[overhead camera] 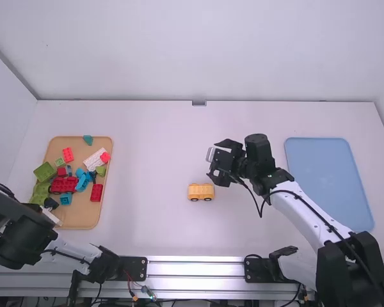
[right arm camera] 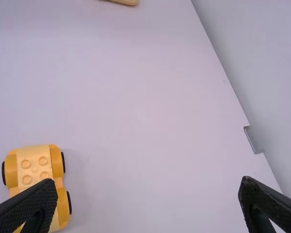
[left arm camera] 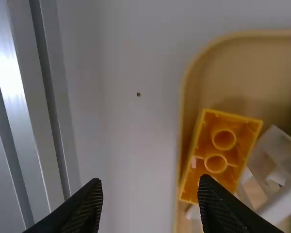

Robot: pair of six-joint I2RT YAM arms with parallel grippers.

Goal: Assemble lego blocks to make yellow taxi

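Note:
In the high view, my left gripper (overhead camera: 13, 231) is over the near left end of the tan tray (overhead camera: 83, 220). Seen from its wrist, the left gripper (left arm camera: 149, 196) is open beside the tray edge. A yellow-orange block (left arm camera: 253, 127) lies in the tray with its hollow underside showing two round tubes. Near mid-table stands the yellow wheeled piece (overhead camera: 200, 192), studs up on black wheels. My right gripper (overhead camera: 212, 158) is just beyond it, above the table. In the right wrist view, the right gripper (right arm camera: 149, 184) is open, with the wheeled piece (right arm camera: 35, 167) near one finger.
Red (overhead camera: 65, 185), green (overhead camera: 45, 171) and blue (overhead camera: 83, 181) blocks crowd the tray, along with a white piece (overhead camera: 95, 158). A blue flat tray (overhead camera: 329, 182) lies at the right, beyond the right arm. Metal rails (overhead camera: 195, 268) run along the near edge.

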